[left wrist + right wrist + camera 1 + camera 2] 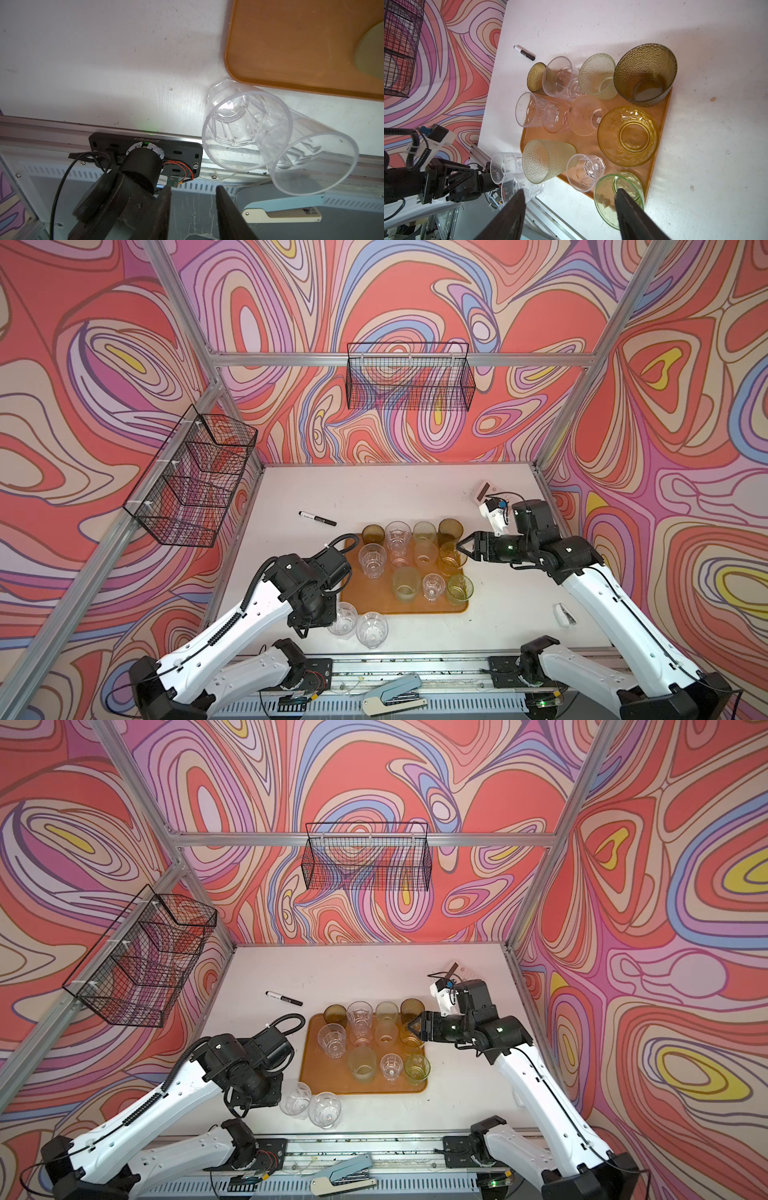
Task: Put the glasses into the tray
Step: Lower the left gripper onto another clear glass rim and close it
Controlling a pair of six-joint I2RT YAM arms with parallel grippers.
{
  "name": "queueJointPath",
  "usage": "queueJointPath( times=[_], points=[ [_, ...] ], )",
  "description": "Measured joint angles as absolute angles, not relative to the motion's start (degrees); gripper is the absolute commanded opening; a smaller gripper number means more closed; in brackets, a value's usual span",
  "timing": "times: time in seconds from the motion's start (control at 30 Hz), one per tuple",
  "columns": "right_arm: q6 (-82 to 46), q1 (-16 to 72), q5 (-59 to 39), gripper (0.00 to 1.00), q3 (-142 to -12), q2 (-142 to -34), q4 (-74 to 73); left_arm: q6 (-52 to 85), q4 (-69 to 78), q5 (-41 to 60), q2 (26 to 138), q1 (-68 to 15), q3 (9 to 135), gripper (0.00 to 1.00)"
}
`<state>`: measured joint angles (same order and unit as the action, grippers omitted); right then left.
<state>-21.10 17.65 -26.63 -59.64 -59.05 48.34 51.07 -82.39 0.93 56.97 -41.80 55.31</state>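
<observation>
- Tray (365, 595): orange-brown, lies flat on the white table (374, 489), mid-workspace.
- On the tray we count eleven glasses, upright, in approx. three rows. These incl. an amber glass (451, 559) at the right rim and a bright green glass (460, 590) at the near right corner.
- The far row stands along the far rim. We cannot tell whether every base sits inside it.
- Off the tray: first clear glass (247, 133) is on the table just beside the tray's near left corner. Second clear glass (311, 162) is right against it, and we cannot confirm contact.
- Left gripper (193, 188): at the table's front edge, left of those two glasses. Jaws part-open, nothing between them, no contact w/ either glass.
- Right gripper (570, 191): above the tray's right side, by the amber glass. Jaws wide apart, holding nothing.
- Misc.: black marker (317, 518) on the table beyond the tray's far left corner; stapler (395, 694) on the front rail.
</observation>
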Motion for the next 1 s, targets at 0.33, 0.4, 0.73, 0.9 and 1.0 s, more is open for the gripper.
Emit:
queueJointPath(
  times=[0.33, 0.4, 0.73, 0.9, 1.0],
  points=[
    [-21.2, 17.6, -26.6, 0.71, -59.6, -59.0, 48.4, 51.0, -77.6, 3.0, 56.9, -38.6, 50.8, 0.39],
    [-21.3, 17.6, -26.6, 0.71, -59.6, -59.0, 48.4, 50.8, -76.7, 3.4, 56.9, -38.1, 49.7, 0.38],
    [-21.3, 17.6, -26.6, 0.71, -59.6, -59.0, 48.4, 49.0, -73.2, 5.1, 57.1, -34.6, 45.9, 0.35],
    [-21.3, 17.6, -26.6, 0.71, -59.6, -59.0, 48.4, 48.2, -71.4, 6.2, 57.5, -34.0, 44.8, 0.32],
    [-21.3, 17.6, -26.6, 0.71, -59.6, -59.0, 48.4, 48.0, -70.4, 6.7, 58.1, -33.7, 44.4, 0.31]
  ],
)
